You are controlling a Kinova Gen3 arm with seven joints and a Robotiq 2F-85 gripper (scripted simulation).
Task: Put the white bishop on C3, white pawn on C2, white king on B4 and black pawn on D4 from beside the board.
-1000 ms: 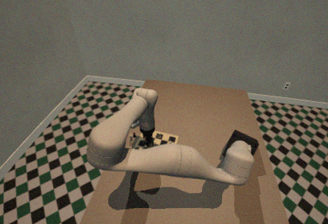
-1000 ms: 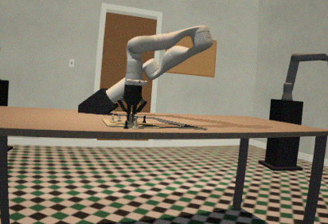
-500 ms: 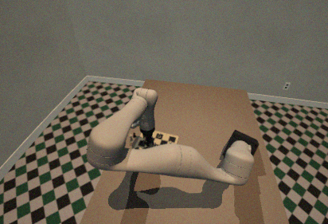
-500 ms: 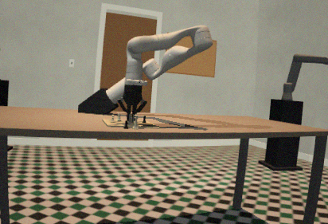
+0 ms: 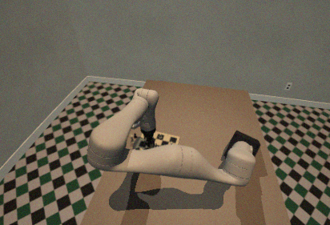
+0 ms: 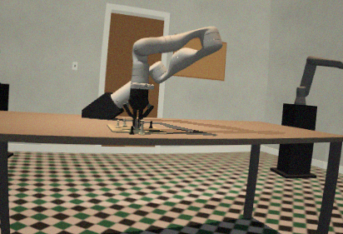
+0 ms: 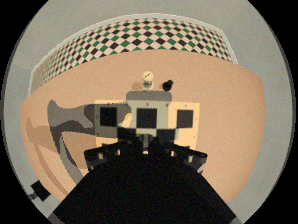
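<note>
The small chessboard (image 5: 172, 139) (image 6: 166, 131) (image 7: 186, 119) lies on the brown table, mostly hidden by my arm in the top view. My gripper (image 5: 148, 142) (image 6: 136, 122) (image 7: 146, 139) is down at the board's surface with its fingers nearly together on a small pale piece; I cannot tell which piece it is. In the wrist view a white piece and a black pawn (image 7: 168, 84) stand on the table just beyond the board's far edge. Several small pieces show around the gripper in the exterior view.
The arm's base (image 5: 240, 158) sits on the table's right side with a black box (image 5: 242, 138) behind it. My arm arches low over the board. A second arm on a black pedestal (image 6: 296, 138) stands off the table to the right.
</note>
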